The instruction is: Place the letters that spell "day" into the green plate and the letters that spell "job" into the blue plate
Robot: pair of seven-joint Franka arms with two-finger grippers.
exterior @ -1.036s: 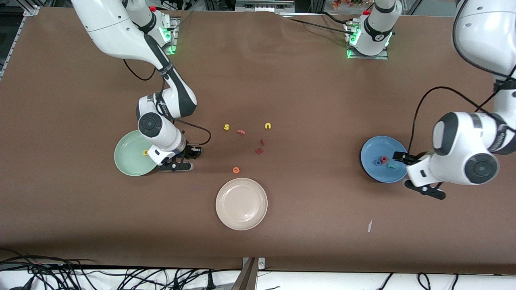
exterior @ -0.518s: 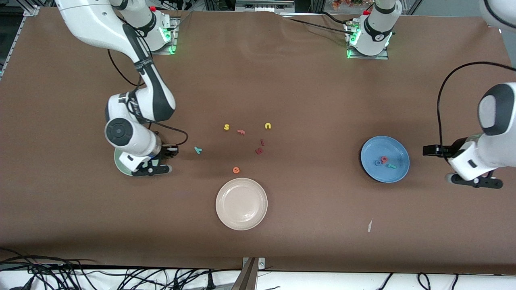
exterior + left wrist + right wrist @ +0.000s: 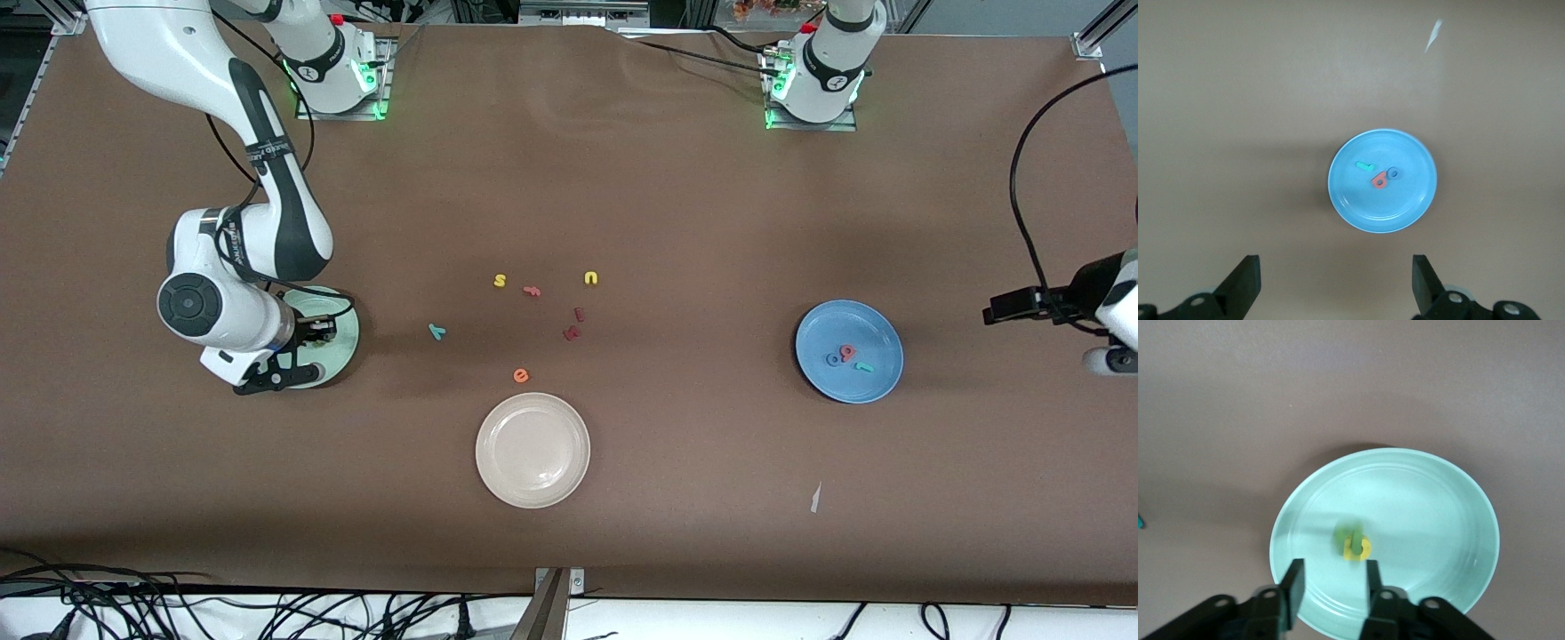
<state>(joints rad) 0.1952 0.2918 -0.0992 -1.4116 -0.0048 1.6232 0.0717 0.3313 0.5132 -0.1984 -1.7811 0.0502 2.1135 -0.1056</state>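
Observation:
My right gripper [image 3: 307, 342] [image 3: 1333, 587] hangs open over the green plate [image 3: 345, 324] [image 3: 1438, 513], nothing between its fingers. Onto that plate the dark green letter [image 3: 1343, 537] is falling, blurred against the yellow letter [image 3: 1358, 549]. The teal "y" [image 3: 436, 332] lies on the table between the green plate and the loose letters. The blue plate [image 3: 876, 342] [image 3: 1411, 200] holds the salmon letter [image 3: 1380, 180], the blue "o" [image 3: 1392, 173] and the teal "j" [image 3: 1364, 164]. My left gripper [image 3: 1335, 287] is open wide and empty, high over the left arm's end of the table.
A cream-white plate [image 3: 532, 450] sits nearer the front camera, mid-table. Loose letters lie mid-table: yellow "s" [image 3: 500, 281], yellow "u" [image 3: 591, 278], salmon "f" [image 3: 532, 291], dark red ones [image 3: 573, 327], orange "e" [image 3: 521, 375]. A white scrap [image 3: 815, 498] lies nearer the camera than the blue plate.
My right gripper moved from above the teal "y" to over the green plate and opened; the dark green letter is now falling onto the plate. My left arm drew away from the blue plate.

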